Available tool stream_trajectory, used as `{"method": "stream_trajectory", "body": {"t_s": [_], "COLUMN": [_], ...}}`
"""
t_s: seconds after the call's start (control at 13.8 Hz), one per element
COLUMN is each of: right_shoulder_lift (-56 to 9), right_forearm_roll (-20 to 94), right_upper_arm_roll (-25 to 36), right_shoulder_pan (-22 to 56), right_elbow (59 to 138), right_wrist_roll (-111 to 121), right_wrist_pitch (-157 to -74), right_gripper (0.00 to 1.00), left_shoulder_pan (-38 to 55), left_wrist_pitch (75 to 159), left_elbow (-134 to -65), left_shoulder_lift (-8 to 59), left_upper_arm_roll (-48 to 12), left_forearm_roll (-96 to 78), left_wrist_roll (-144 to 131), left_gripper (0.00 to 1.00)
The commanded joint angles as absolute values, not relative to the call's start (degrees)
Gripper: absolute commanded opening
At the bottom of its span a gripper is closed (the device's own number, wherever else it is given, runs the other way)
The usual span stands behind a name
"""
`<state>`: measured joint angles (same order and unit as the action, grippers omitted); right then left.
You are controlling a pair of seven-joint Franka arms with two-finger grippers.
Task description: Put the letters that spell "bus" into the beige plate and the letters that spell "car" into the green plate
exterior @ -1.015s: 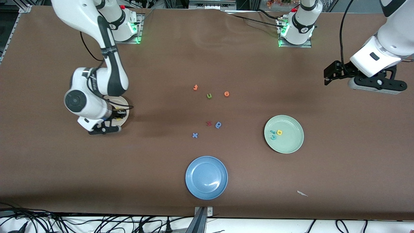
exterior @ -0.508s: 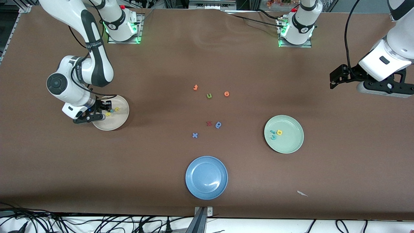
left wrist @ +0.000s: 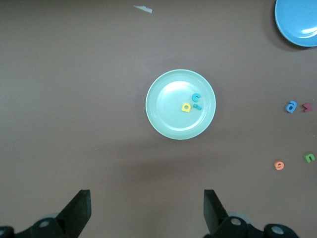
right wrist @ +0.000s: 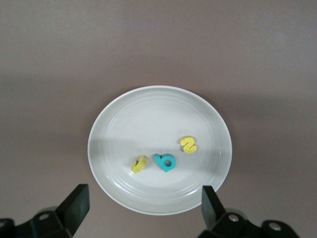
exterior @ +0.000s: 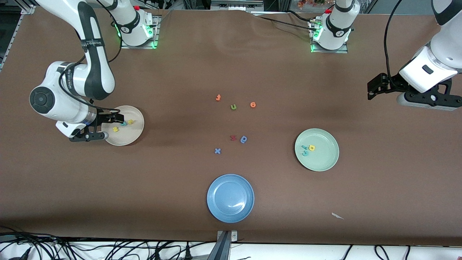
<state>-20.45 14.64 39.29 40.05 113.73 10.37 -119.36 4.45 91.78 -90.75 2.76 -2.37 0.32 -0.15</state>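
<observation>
The beige plate (exterior: 130,134) (right wrist: 148,116) holds a yellow u (right wrist: 139,163), a teal b (right wrist: 164,162) and a yellow s (right wrist: 188,144), lying close together. My right gripper (exterior: 89,136) (right wrist: 143,194) hangs open and empty over the plate's rim toward the right arm's end of the table. In the green plate (exterior: 325,160) (left wrist: 166,91) lie a teal c (left wrist: 196,97), a yellow a (left wrist: 186,107) and a teal r (left wrist: 197,106). My left gripper (exterior: 426,100) (left wrist: 147,201) waits open and empty, high over the table's left-arm end.
A blue plate (exterior: 230,198) sits near the front edge. Loose letters lie mid-table: an orange one (exterior: 218,97), a green u (exterior: 233,107), an orange e (exterior: 252,104), a dark red one (exterior: 233,137), a blue rounded one (exterior: 244,139), a blue x (exterior: 217,151). A paper scrap (exterior: 337,216) lies near the front edge.
My right gripper opened and drew back off the beige plate toward the right arm's end, uncovering the letters in it. The left arm shifted slightly toward its end of the table.
</observation>
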Motion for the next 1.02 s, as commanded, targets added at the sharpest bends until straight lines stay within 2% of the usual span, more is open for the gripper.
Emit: {"method": "stream_trajectory", "body": {"t_s": [0.0,0.22,0.51,0.65,0.94], "right_shoulder_lift": [-19.6,-16.2,-9.1,-7.0,-7.1], "right_forearm_roll": [14.1,11.1,-1.0,-2.6,-0.5], "right_upper_arm_roll": [39.6,37.2,13.1,6.8,6.6], "right_shoulder_pan": [40.4,38.2,16.0,9.3,9.1], "right_elbow": [112.2,110.9,110.5,108.6,96.5], "right_wrist_roll": [6.5,2.9,-2.0,-1.9,-1.7], "right_wrist_pitch": [-115.4,-111.5,-108.1,-104.4,-86.4], "right_gripper": [1.00,1.00,1.00,1.00,1.00], "left_shoulder_pan": [4.1,4.2,4.2,4.2,4.2], "left_wrist_pitch": [87.8,87.6,87.3,86.9,86.5], "left_elbow": [-89.0,-88.7,-88.6,-88.5,-88.6], "left_shoulder_lift": [3.3,3.0,2.7,2.6,2.0], "left_upper_arm_roll": [-2.8,-3.1,-3.1,-3.1,-3.2], "left_forearm_roll": [0.8,0.9,0.9,0.8,0.8], "left_wrist_roll": [0.2,0.1,0.1,0.3,0.2], "left_gripper": [1.00,1.00,1.00,1.00,1.00]}}
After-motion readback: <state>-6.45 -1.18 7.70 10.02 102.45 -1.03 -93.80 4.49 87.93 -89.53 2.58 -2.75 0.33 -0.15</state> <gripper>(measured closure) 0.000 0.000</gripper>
